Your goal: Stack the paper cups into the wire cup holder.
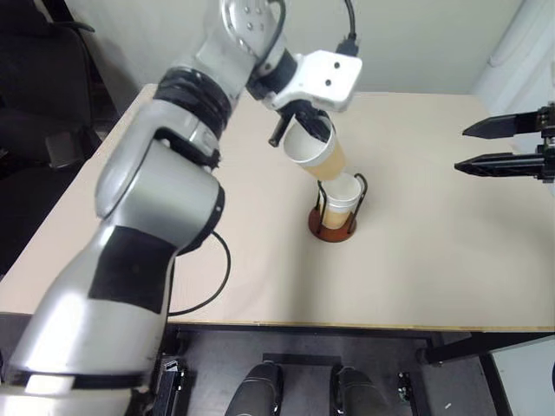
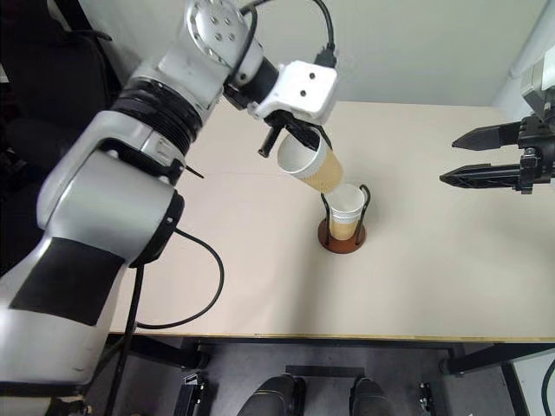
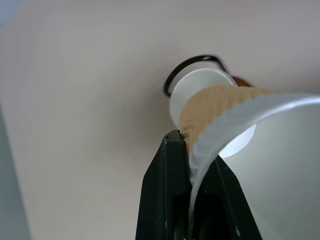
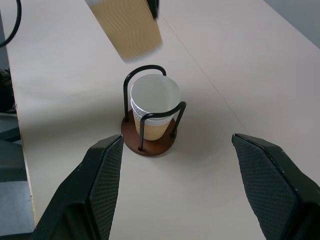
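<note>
The wire cup holder (image 1: 335, 221) stood near the middle of the table (image 1: 434, 260), and it already carried paper cups: a white rim showed between the two black loops, with what looked like a second rim just under it, so probably two were nested there, though the count could not be read for certain. The left gripper (image 1: 305, 130) had its fingers clenched on the rim of another paper cup (image 1: 319, 154), one finger inside the mouth and one outside. That cup hung tilted in the air, its base pointing down toward the holder, which lay at about five o'clock from it; the base was near the seated cup's mouth but not yet in it. The right gripper (image 1: 473, 147) hovered well apart at three o'clock from the holder, fingers released wide and holding nothing. By my judgement the task was near its end: what remained was to straighten the held cup, lower it into the stack, and let go.
</note>
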Available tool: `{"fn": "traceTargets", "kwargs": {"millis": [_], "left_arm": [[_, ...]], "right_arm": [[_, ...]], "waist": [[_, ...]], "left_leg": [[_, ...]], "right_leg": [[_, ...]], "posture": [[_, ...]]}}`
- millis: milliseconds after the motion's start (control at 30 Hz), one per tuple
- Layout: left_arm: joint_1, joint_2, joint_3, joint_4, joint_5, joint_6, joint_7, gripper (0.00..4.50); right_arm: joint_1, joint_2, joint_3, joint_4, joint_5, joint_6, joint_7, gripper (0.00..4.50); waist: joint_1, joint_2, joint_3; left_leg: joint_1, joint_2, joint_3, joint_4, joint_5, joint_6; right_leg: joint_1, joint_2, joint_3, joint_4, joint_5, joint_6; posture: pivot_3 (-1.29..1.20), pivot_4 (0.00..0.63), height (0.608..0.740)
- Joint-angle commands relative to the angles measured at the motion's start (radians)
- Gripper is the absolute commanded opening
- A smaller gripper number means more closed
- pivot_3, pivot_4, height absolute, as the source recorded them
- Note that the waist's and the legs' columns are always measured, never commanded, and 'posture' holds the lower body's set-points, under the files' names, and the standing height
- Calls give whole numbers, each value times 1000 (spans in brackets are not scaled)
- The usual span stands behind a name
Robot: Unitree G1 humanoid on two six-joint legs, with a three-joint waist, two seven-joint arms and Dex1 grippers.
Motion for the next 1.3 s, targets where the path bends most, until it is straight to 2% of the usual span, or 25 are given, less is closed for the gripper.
{"fn": "traceTargets", "kwargs": {"millis": [33,467,700,1000,1300], "left_arm": [[-8,-9,53,3,53,-17,44,43],[28,-70,143,5,162,-33,93,43],[42,-94,157,8,204,-39,141,43],[50,-94,167,11,235,-35,120,43],[63,-94,169,14,258,-26,111,43]], "right_arm": [[-5,-20,-50,-33,17,7,-10,3509],[19,-30,-72,-57,25,20,-23,3509],[25,-35,-79,-72,34,25,-30,3509],[25,-38,-87,-80,39,31,-41,3509],[-69,-6,-74,-78,84,55,-45,3509]], "waist": [[0,0,0],[2,0,0],[2,0,0],[2,0,0],[0,0,0]], "left_leg": [[0,1,-1,0,0,0],[0,0,0,1,0,0],[1,1,0,2,-1,1],[1,1,1,3,-1,1],[2,1,1,3,-1,1]], "right_leg": [[0,-1,1,0,1,1],[0,-1,0,1,2,4],[0,-2,1,1,3,5],[1,-1,1,1,4,5],[1,0,1,2,4,5]], "posture": [[0,150,740],[0,150,740],[0,150,740],[0,150,740],[0,150,740]]}}
